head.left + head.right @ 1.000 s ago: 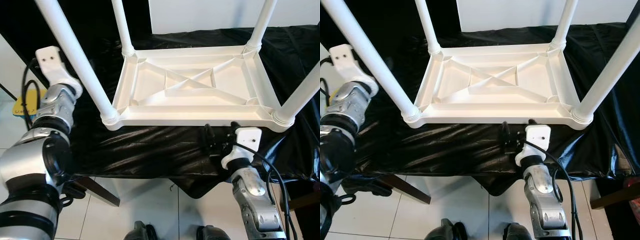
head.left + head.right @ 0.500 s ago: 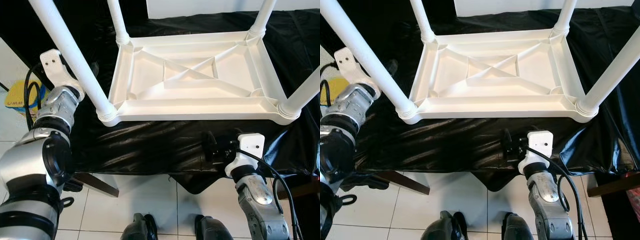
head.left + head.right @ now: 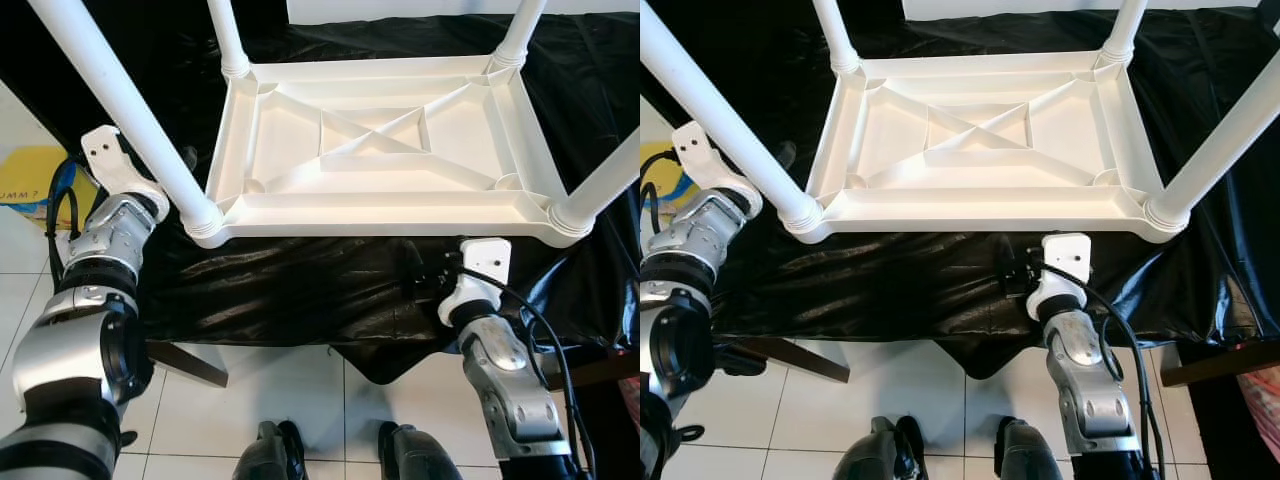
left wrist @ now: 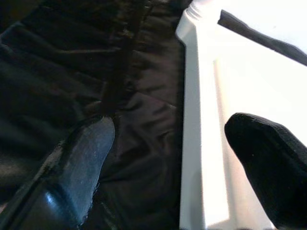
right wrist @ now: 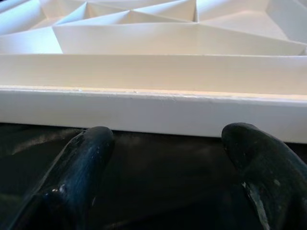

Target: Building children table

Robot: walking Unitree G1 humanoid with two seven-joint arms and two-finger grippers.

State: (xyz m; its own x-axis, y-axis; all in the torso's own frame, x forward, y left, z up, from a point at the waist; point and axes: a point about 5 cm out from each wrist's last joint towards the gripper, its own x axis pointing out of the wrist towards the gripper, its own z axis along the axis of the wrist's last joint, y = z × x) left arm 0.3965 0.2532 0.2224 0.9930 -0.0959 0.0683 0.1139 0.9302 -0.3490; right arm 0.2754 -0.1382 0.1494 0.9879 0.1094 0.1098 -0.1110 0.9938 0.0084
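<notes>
The white plastic children's table (image 3: 380, 150) lies upside down on a black cloth, all of its legs pointing up. Near the front-left leg (image 3: 130, 110) my left gripper (image 4: 177, 158) is open, and the table's side rim (image 4: 196, 143) runs between its fingers (image 4: 81, 158) without visible contact. My right gripper (image 3: 430, 272) hovers over the cloth just in front of the near rim (image 5: 153, 112). It is open, and nothing is between its fingers (image 5: 81, 163).
The black cloth (image 3: 300, 290) hangs over the front edge of the supporting table. Below are the white tiled floor (image 3: 290, 390) and my feet (image 3: 270, 455). A yellow object (image 3: 30, 175) lies on the floor at the left. A dark wooden piece (image 3: 185, 362) juts out under the cloth.
The camera has shifted, so the whole scene sits differently. My left wrist now sits lower, beside the front-left corner. My right gripper has drawn closer to the near rim.
</notes>
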